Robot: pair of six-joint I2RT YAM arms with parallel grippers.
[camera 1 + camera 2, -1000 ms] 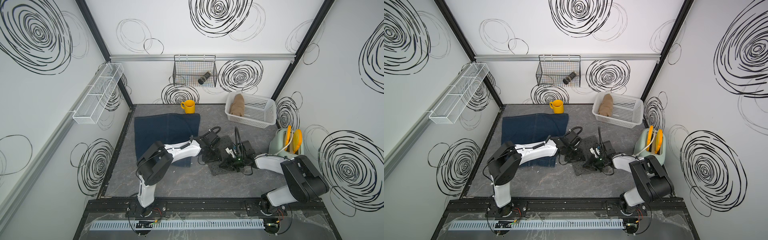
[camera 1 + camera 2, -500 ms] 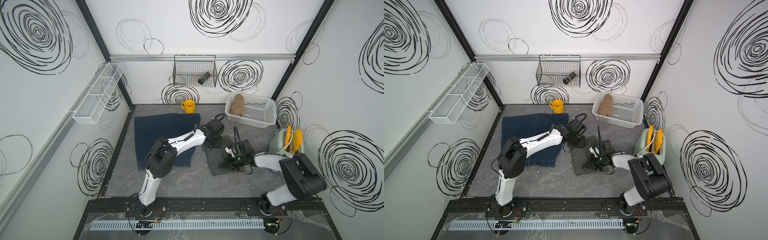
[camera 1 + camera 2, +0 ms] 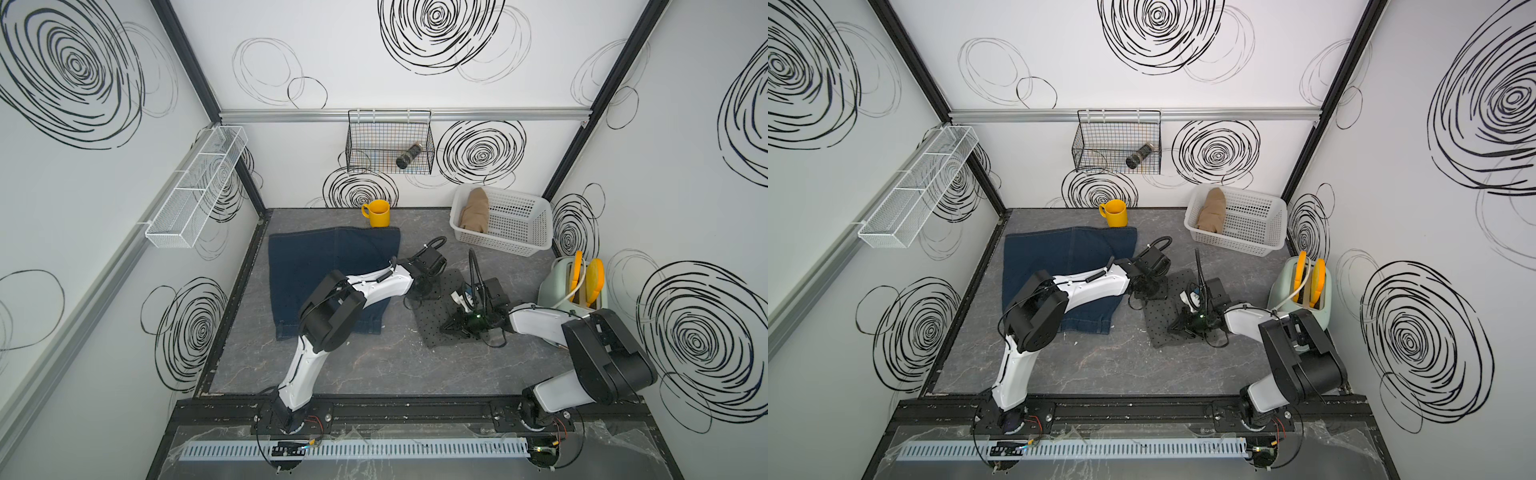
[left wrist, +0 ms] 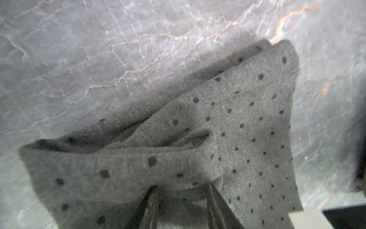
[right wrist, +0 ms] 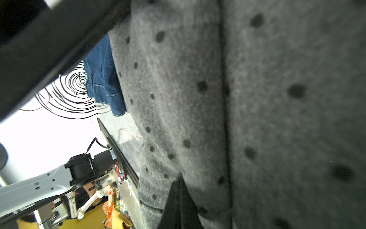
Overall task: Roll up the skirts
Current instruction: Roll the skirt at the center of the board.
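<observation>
Dotted skirt (image 3: pixel 430 318), tabletop (image 3: pixel 374 365) middle, lengthwise far-to-near: left jaws part-open astride far fold, grip unclear; right jaws shut, tips on near end.

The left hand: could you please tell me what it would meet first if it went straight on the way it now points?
The dark grey, black-dotted cloth skirt: in the left wrist view its bunched fold lies right at the fingertips of the left hand. Whether they grip it is unclear.

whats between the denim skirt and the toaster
The grey dotted skirt lies between them, and both top views show it.
</observation>
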